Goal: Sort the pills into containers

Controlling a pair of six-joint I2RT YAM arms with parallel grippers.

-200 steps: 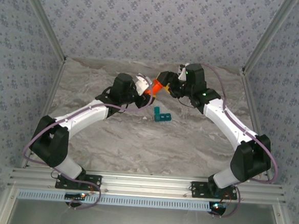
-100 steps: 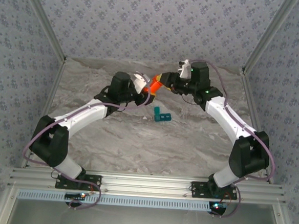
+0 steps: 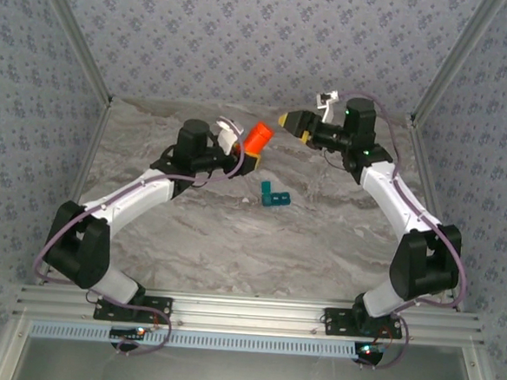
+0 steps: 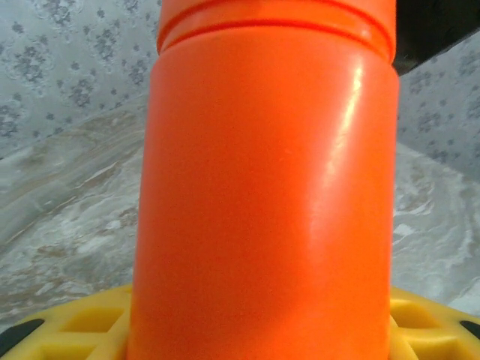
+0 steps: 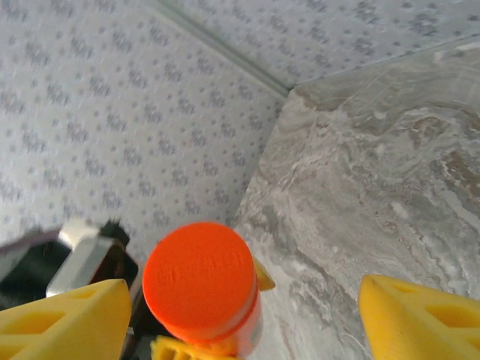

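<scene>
We see three walls papered in pale blue-grey with a small repeating flower print: the back wall (image 3: 264,43), the left wall (image 3: 22,139) and the right wall (image 3: 498,172). Slim metal strips (image 3: 76,34) run down the two back corners where the walls meet. The counter (image 3: 232,249) has a grey-and-white marbled surface, evenly lit, with soft shadows. Along its near edge lie silver aluminium rails (image 3: 245,309), then a pale slotted strip (image 3: 251,342) and a plain grey panel (image 3: 240,376). In the right wrist view we find the same wallpaper and marbling.
</scene>
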